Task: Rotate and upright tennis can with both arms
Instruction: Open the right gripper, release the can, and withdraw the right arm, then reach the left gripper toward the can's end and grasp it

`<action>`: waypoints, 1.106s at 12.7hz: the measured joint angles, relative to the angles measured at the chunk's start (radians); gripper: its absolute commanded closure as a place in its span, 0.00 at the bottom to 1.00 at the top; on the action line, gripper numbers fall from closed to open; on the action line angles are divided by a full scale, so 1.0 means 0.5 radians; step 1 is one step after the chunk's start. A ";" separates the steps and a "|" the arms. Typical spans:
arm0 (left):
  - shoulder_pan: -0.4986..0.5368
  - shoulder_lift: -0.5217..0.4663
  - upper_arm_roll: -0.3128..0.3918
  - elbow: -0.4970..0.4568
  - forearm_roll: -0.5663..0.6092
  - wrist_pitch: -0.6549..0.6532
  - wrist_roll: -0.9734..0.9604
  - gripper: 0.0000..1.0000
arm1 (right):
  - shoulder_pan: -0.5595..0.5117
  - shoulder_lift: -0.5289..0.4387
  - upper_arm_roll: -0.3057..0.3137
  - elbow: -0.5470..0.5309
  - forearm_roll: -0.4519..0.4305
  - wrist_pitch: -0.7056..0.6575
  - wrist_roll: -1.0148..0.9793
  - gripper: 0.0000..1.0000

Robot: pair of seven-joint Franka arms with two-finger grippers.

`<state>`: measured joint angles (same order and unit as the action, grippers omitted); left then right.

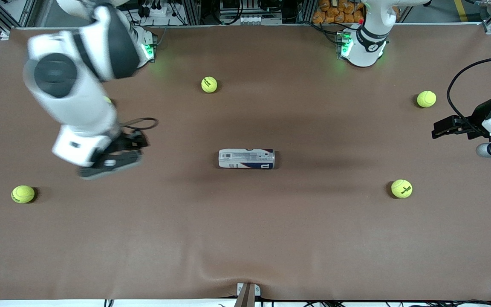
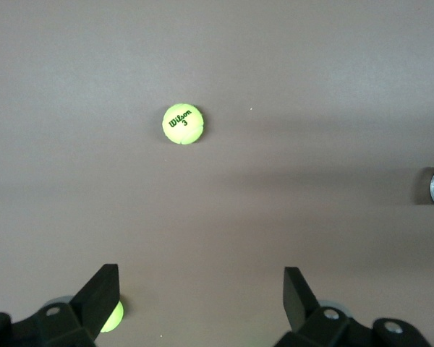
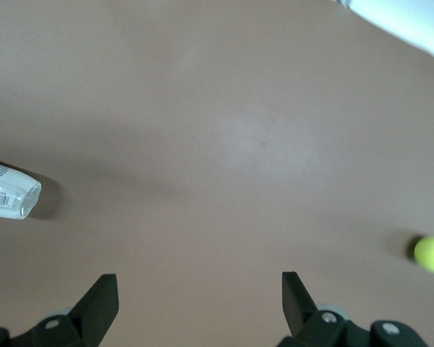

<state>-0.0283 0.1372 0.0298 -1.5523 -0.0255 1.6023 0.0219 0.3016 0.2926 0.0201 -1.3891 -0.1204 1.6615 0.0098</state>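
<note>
So the tennis can is lying on its side about mid-surface, long axis running from one arm's end of the surface toward the other. Its metallic rim end points toward the left arm's end, the pale end toward the right arm's. Looks like a thin clear plastic tube, so probably light, smooth and happy to roll or skid away if nudged off-centre; squeezing hard mid-body could likely dent it. Best bet seems to be pinching across the barrel near one end while the other arm steadies the opposite end as it tips up.

Right claw hangs over bare surface toward the right arm's end, jaws wide, holding nothing. Left claw is out at the left arm's end near a tennis ball, also spread wide and empty
</note>
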 measured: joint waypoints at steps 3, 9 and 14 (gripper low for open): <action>0.001 0.020 0.000 0.000 -0.043 0.000 0.000 0.00 | -0.197 -0.199 -0.037 -0.103 0.114 -0.086 -0.001 0.00; 0.160 0.154 0.004 -0.009 -0.833 -0.001 0.012 0.00 | -0.479 -0.452 -0.169 -0.148 0.282 -0.384 -0.054 0.00; 0.149 0.416 -0.022 -0.040 -1.344 -0.003 0.277 0.00 | -0.575 -0.516 -0.169 -0.150 0.290 -0.540 -0.054 0.00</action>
<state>0.0465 0.3453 0.0190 -1.5722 -0.6972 1.6007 0.1605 0.0142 0.0345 -0.0646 -1.4641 0.0244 1.3913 -0.0171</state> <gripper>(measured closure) 0.000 0.000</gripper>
